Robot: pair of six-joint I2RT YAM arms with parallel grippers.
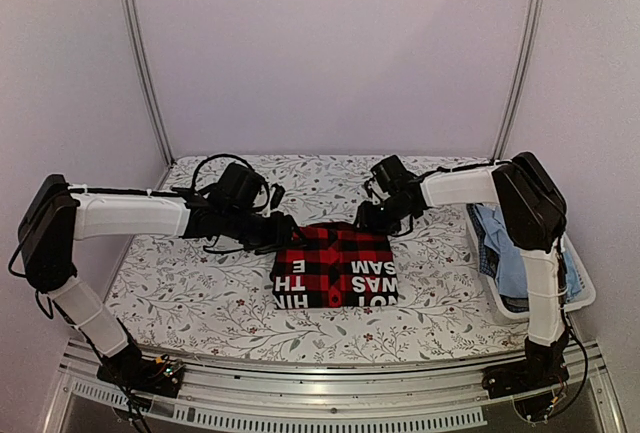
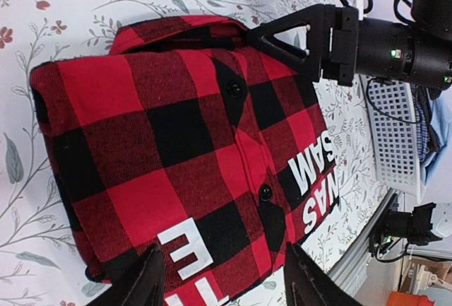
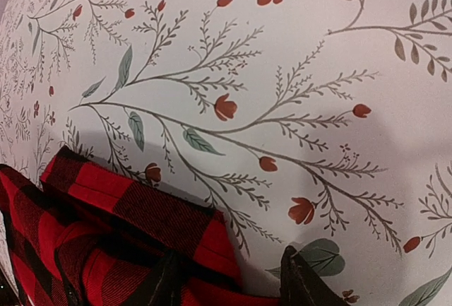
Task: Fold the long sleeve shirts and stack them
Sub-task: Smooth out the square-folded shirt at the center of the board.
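One long sleeve shirt (image 1: 335, 265), red-and-black check with white block letters, lies folded into a rectangle on the floral tablecloth in the middle of the table. My left gripper (image 1: 277, 234) is at its far left corner. In the left wrist view its jaws (image 2: 227, 285) stand open over the shirt (image 2: 176, 143), holding nothing. My right gripper (image 1: 376, 216) is at the far right corner, also seen as the right gripper (image 2: 300, 37). The right gripper (image 3: 233, 286) is open: one finger rests over the shirt's edge (image 3: 113, 228), the other over bare tablecloth.
A white basket (image 1: 575, 288) holding blue cloth (image 1: 510, 253) stands at the table's right edge, also visible as the basket (image 2: 392, 136). A floral tablecloth (image 1: 180, 283) covers the table. A metal rail (image 1: 330, 393) runs along the near edge.
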